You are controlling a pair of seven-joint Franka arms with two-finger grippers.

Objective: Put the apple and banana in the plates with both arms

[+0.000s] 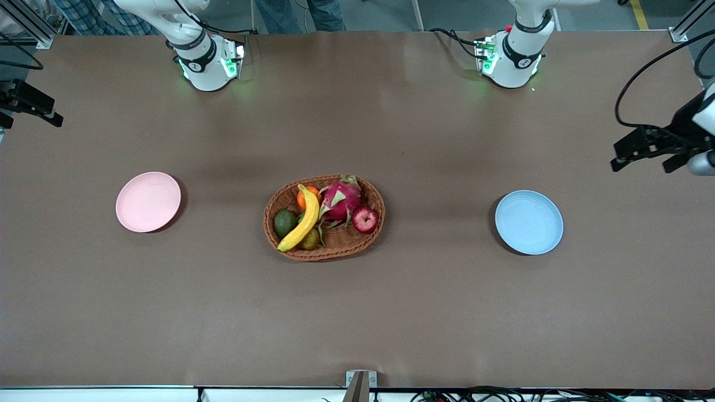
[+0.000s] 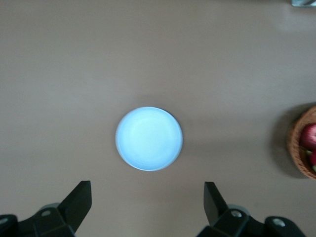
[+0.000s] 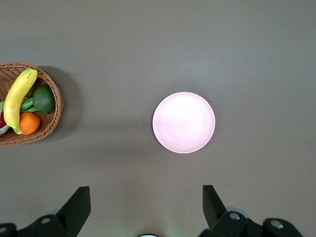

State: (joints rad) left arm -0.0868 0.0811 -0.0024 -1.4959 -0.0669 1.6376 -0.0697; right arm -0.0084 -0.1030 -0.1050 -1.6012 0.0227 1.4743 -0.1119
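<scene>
You only see the bottom of each arm at 12 o'clock in the front view; the rest runs off the edge. The right gripper (image 1: 31,106) is cut off at 9 o'clock, the left gripper (image 1: 651,148) at 3 o'clock. In the left wrist view, the basket (image 2: 298,143) at 3 o'clock is cut, showing just a bit of the apple (image 2: 310,137). The banana (image 1: 302,219) hides part of the orange (image 1: 308,196).

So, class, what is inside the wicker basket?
The basket holds a banana, apple, dragon fruit, orange, avocado and one partly hidden green-brown fruit. Anything underneath is covered.
</scene>
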